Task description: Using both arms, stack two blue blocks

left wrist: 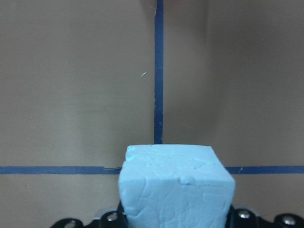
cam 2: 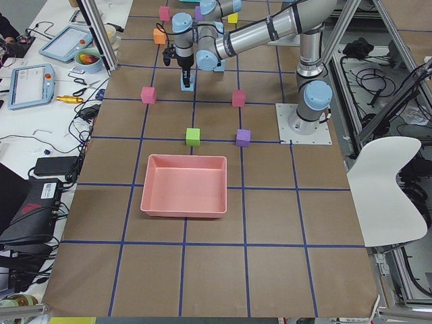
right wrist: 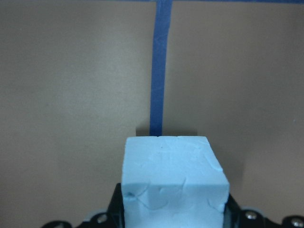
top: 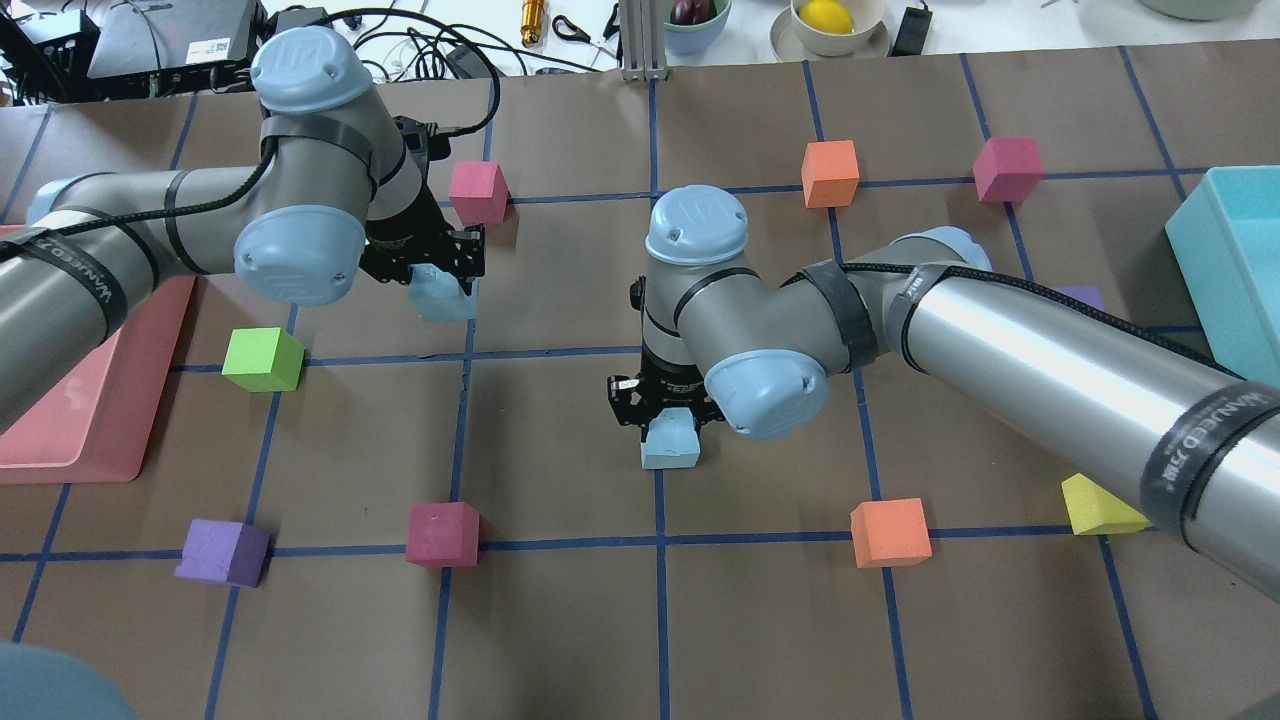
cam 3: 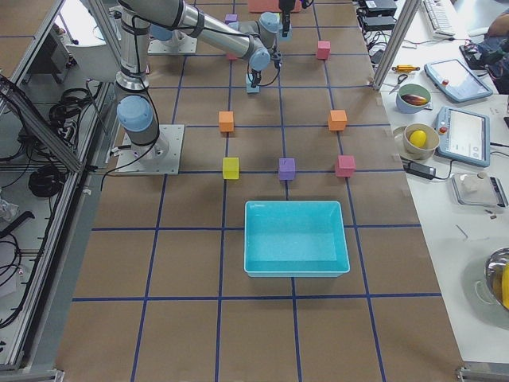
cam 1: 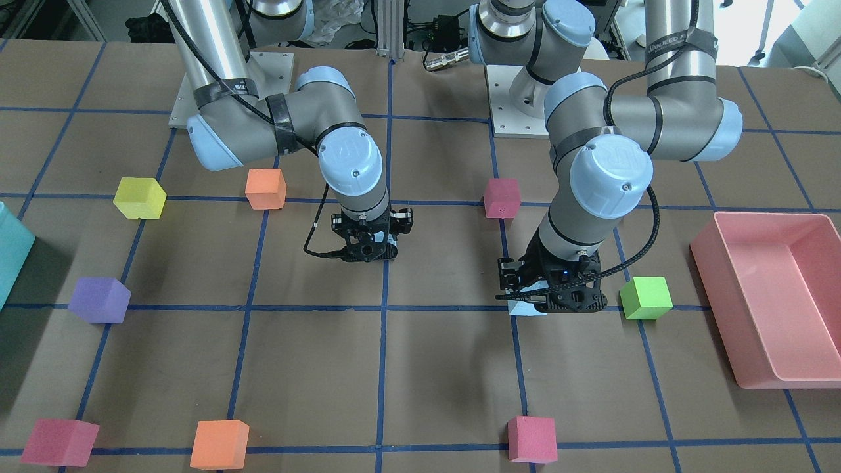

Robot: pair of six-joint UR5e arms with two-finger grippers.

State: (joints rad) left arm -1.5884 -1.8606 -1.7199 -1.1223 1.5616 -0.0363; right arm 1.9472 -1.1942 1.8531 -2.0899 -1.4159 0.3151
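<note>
Table [top: 560, 620], blue blocks [top: 445, 297] [top: 670, 445] (barely visible frontally)

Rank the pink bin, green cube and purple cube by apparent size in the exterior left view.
Pink bin: largest by far.
Green cube and purple cube: they look alike in size, so I won't rank them.

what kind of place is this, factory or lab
Most likely a robotics research lab: two robot arms bolted to a table taped into a grid, coloured foam cubes laid out as props, and control tablets on a side bench.
</note>
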